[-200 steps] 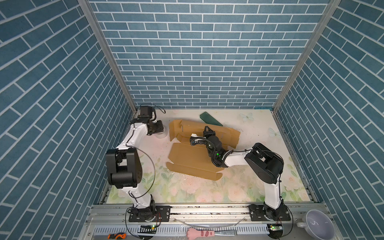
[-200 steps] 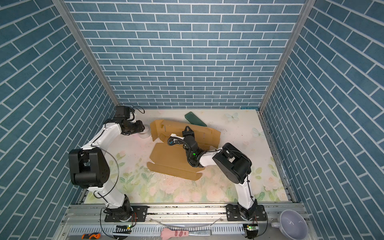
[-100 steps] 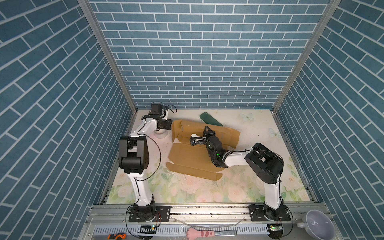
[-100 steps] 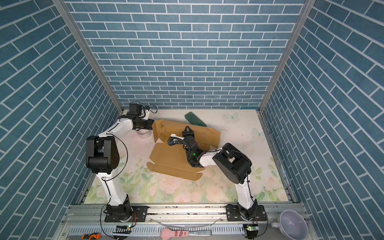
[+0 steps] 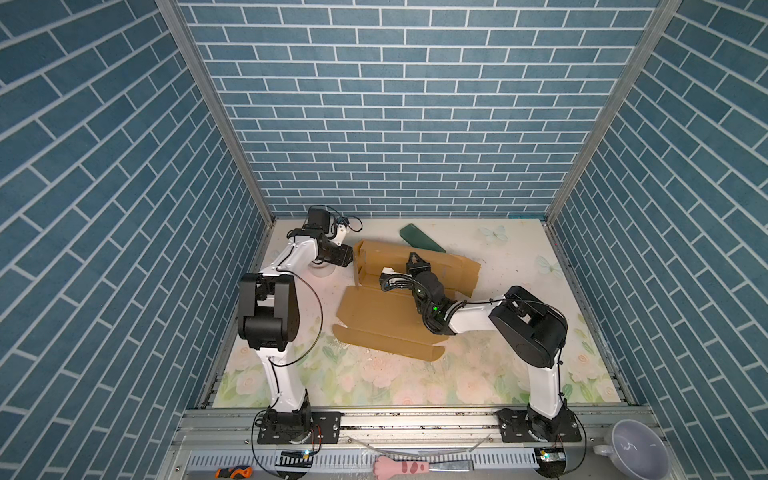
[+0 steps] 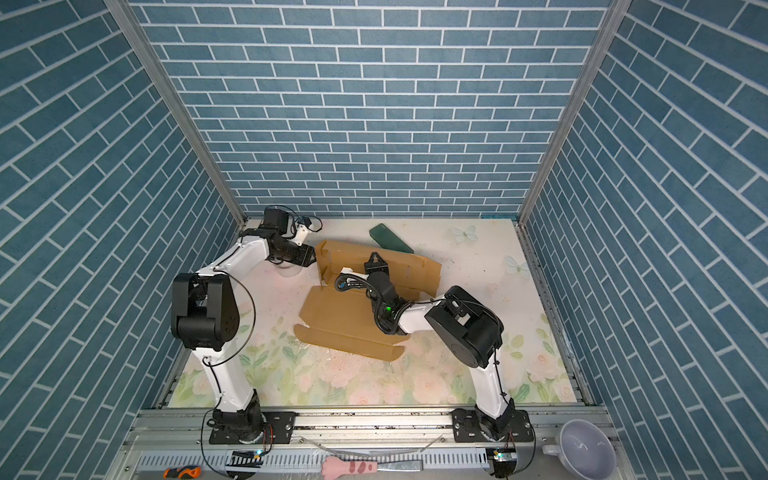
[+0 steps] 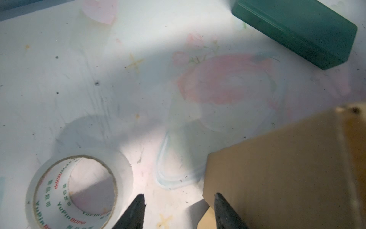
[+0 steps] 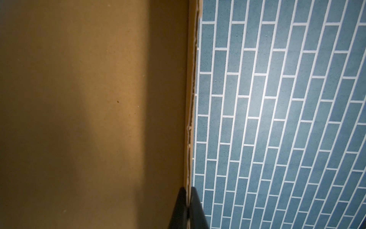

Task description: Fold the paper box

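Corrugated brown paper box (image 5: 374, 320) | thin edge clamped: right end effector (image 8: 187, 192)

I was running a robotics lab test cell: printed blue-brick panels (image 5: 395, 104) boxed in a floral tabletop (image 5: 374, 382). The left arm (image 5: 270, 316) and right arm (image 5: 528, 328) were bolted to an aluminium rail (image 5: 415, 424), and a screwdriver (image 5: 232, 472) lay out front.

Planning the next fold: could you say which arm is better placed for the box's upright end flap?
Likely left: the left gripper, open, sits at that flap; the right gripper is shut on the paper box.
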`<state>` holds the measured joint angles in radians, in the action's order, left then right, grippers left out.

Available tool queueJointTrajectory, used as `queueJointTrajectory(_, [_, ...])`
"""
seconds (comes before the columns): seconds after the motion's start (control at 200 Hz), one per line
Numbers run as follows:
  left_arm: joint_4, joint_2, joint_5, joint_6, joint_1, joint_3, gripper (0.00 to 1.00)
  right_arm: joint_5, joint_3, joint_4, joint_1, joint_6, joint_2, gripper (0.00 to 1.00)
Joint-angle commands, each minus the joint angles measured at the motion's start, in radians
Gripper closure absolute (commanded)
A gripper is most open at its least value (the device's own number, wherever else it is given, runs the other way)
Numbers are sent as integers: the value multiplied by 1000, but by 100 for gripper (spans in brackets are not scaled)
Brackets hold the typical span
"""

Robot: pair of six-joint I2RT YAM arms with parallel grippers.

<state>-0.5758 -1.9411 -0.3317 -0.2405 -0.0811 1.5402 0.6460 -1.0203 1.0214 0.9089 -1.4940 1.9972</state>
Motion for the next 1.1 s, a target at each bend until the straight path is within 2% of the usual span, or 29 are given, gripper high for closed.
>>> queueJointTrajectory(0.0, [-60,-1,-54,-40,-14,8,42,-17,15,3,4,-48,-4,100])
queueJointTrajectory(0.19, [-113,-14,-73,-82,-13,34,41,-17,14,3,6,-50,-7,100])
queueJointTrajectory(0.33, [-90,-17,-80,-70,-13,28,36,-16,13,8,7,-52,-6,100])
queueJointTrajectory(0.61, [-47,-27,-219,-6,10,-5,30,-18,16,3,7,-54,-11,100])
queueJointTrajectory(0.875, [-146,-24,-240,-111,12,-5,29,-19,14,4,8,-54,-10,100])
queueJointTrajectory(1.095, [-122,-30,-281,-113,3,-10,29,-18,11,4,9,-54,-5,100])
